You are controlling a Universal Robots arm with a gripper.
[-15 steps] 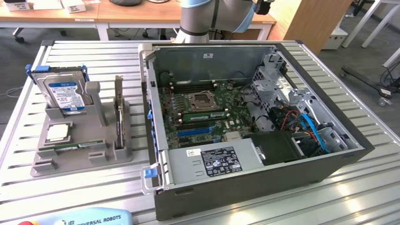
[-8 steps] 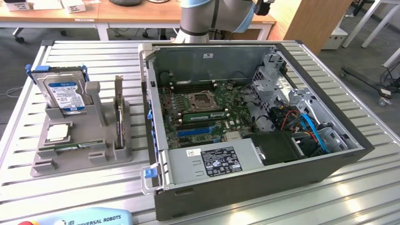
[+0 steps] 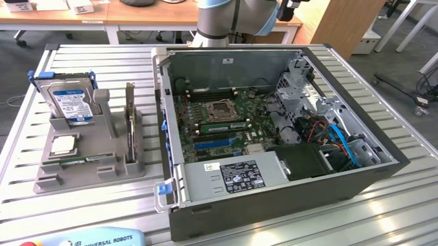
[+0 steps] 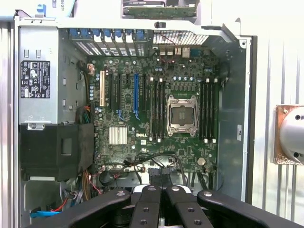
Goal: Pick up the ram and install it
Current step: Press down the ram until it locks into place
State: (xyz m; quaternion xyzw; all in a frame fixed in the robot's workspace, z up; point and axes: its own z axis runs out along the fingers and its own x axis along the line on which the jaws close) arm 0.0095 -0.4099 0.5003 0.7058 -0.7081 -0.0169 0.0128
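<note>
The ram (image 3: 74, 162), a thin green stick, lies flat in the front slot of the grey fixture (image 3: 130, 171) at the exterior view's left, outside the computer. The open computer case (image 3: 356, 179) shows its motherboard (image 4: 142, 137), with the CPU socket (image 4: 182, 115) and long black memory slots (image 4: 157, 109) on both sides of it. My gripper (image 4: 161, 191) hangs over the case, looking straight down at the board. Its black fingers (image 4: 147, 209) are shut together with nothing between them. The arm (image 3: 233, 15) comes in from behind the case.
On the fixture also stand a blue-labelled hard drive (image 3: 68, 100), an upright dark expansion card (image 3: 130, 120) and a square chip (image 3: 63, 145). The power supply (image 3: 236, 177), a black shroud (image 3: 308, 159) and drive cages (image 3: 301, 87) crowd the case. A teach pendant (image 3: 89, 238) lies at the table's front edge.
</note>
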